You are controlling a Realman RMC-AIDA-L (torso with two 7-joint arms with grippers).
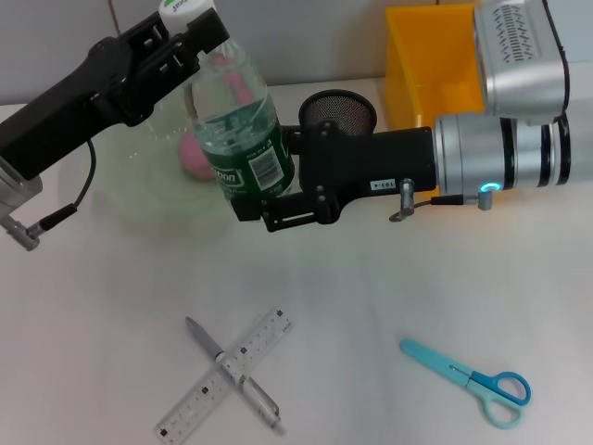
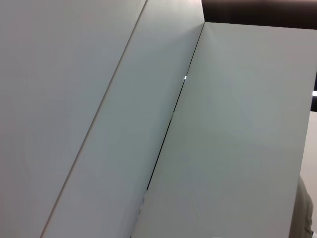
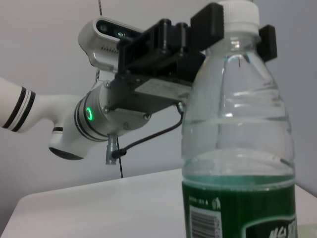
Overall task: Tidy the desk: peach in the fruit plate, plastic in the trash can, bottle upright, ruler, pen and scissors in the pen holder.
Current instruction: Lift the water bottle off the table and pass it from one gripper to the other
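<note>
Above the desk's far side, the bottle (image 1: 243,125) stands nearly upright, its long axis vertical, my left gripper (image 1: 190,32) clamped at the cap and my right gripper (image 1: 269,199) closed on its labelled base, directly below.

Pen (image 1: 232,373) lies crossed over ruler (image 1: 225,374), scissors (image 1: 471,380) well to their right

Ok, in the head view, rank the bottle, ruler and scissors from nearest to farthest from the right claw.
1. Bottle: at the right claw itself, which is on its labelled lower part; the left claw is at the cap.
2. Ruler: on the desk below the claw, crossed with the pen.
3. Scissors: farthest, on the desk's front right.
</note>
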